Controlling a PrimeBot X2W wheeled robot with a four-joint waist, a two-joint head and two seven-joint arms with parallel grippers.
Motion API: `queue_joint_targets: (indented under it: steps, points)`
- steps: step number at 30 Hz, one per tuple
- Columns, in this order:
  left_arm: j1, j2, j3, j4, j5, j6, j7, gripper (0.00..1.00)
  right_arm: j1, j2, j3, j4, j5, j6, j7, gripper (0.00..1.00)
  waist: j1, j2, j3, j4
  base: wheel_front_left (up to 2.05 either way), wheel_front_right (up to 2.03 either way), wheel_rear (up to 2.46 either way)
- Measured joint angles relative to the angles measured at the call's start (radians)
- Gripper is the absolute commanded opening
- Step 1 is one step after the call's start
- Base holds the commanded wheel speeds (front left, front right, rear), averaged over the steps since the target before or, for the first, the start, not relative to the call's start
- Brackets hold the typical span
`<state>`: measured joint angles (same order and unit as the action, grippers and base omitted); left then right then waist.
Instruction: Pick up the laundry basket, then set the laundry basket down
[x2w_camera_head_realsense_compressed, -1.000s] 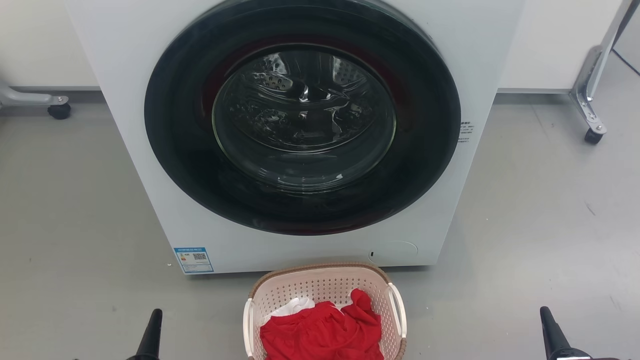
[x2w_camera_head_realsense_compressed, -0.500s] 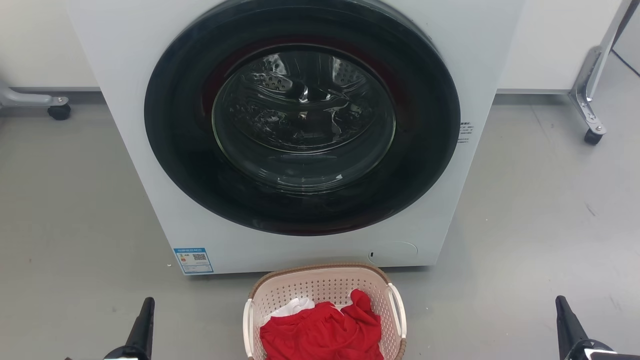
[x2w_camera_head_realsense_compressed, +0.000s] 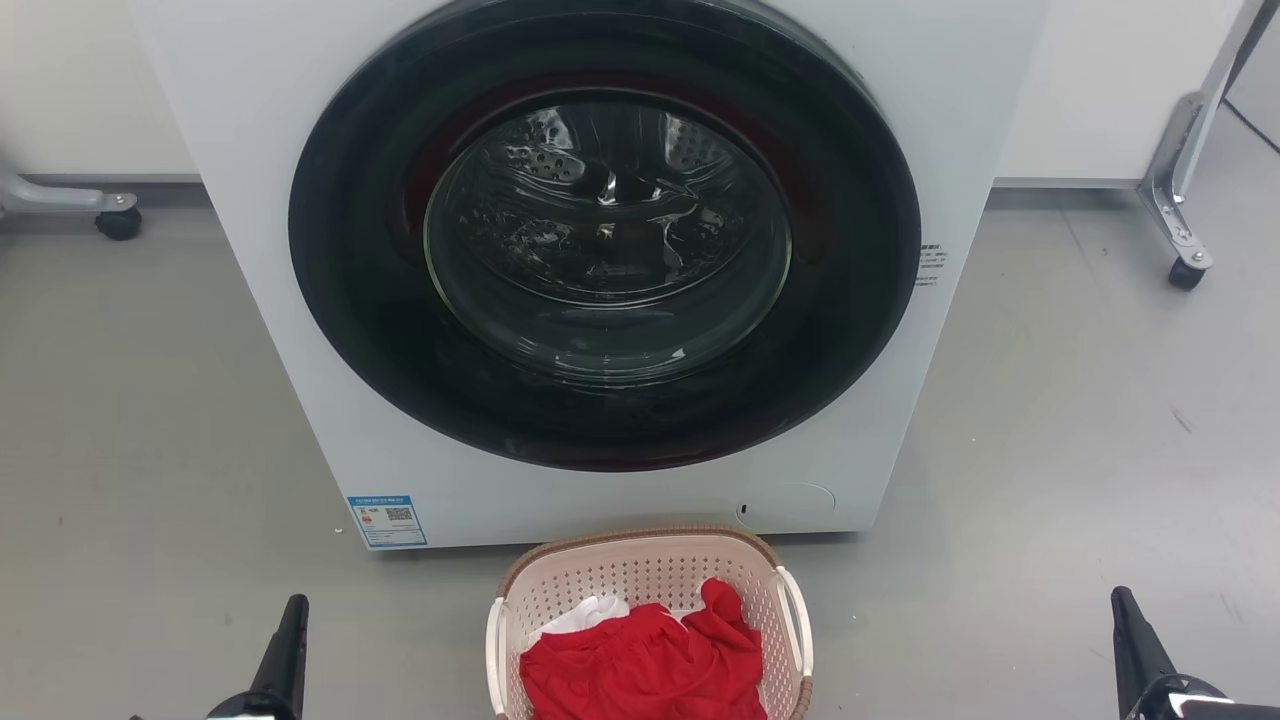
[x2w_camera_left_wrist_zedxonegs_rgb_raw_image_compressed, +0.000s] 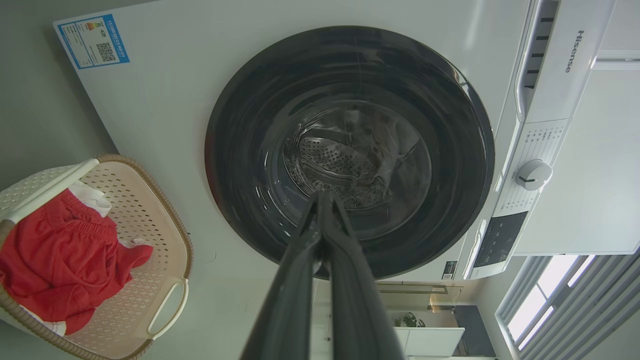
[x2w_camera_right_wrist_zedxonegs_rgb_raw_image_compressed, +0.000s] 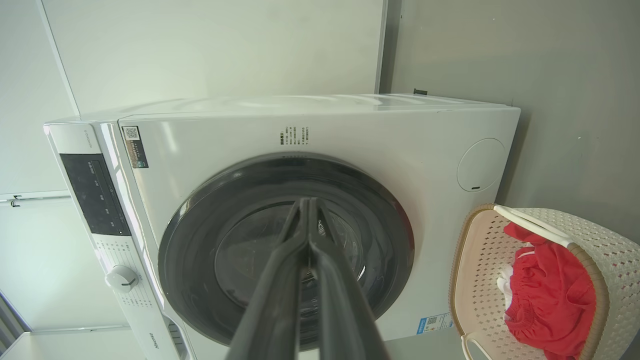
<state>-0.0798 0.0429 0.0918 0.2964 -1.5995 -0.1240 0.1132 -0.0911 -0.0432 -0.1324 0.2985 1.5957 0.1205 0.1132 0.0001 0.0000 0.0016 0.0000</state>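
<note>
Grey floor separates laundry basket from left hand and right hand.

head cam looks down on the washing machine up close; both wrist cams face it rolled sideways, all sharing the laundry basket.

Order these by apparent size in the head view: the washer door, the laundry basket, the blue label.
1. washer door
2. laundry basket, partly cut off by the bottom edge
3. blue label

Laundry corner of a lab-like room: white front-loading washing machine, bare grey floor, caster-footed metal frames.
</note>
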Motion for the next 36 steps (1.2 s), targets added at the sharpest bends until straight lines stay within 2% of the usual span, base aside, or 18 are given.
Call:
queue_joint_targets:
  steps: [36]
  points:
    - [0.0,0.0,0.0,0.0,-0.001,0.0,0.0,0.0,0.0,0.0,0.0,0.0,0.0,0.0,0.0,0.0,0.0,0.0,0.0,0.0,0.0,0.0,0.0]
